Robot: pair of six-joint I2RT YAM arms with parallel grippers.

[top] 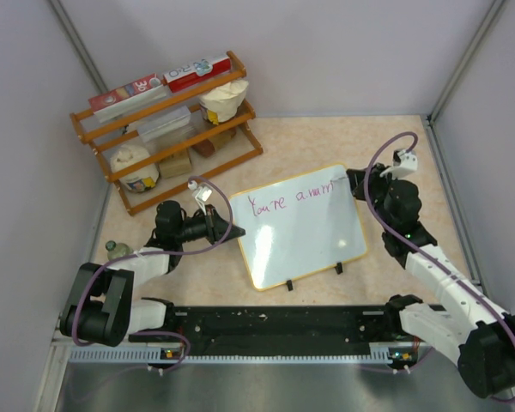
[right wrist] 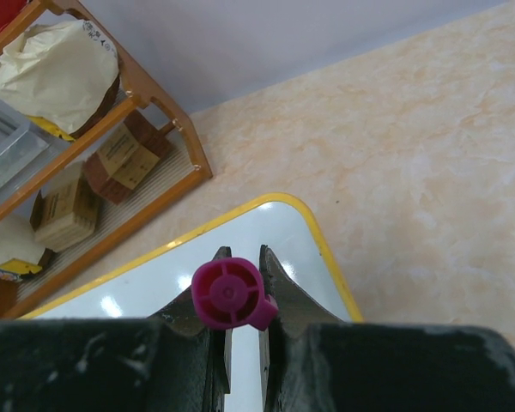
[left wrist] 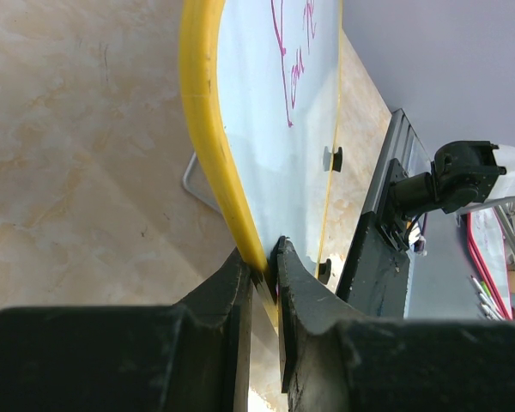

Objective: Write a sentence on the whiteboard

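Walls: plain pale grey panels close three sides: the back wall (top: 326, 51), the left wall (top: 21, 172) and the right wall (top: 498, 172).
Corner posts: slim grey metal strips, one on the left (top: 75, 39) and one on the right (top: 469, 51), run up where the panels meet.
Desk (top: 326, 142): beige, with a marbled stone pattern.
Rack (top: 79, 129): orange-brown wood, tiered, in the far left corner, set at an angle to the back wall.
On the rack: long red-and-white boxes (top: 197, 70) on top, a cream bag (top: 223, 99) and brown cartons (top: 176, 163) below.
Near edge: a grey metal sheet (top: 266, 390).
Light: even and soft, with short faint shadows.
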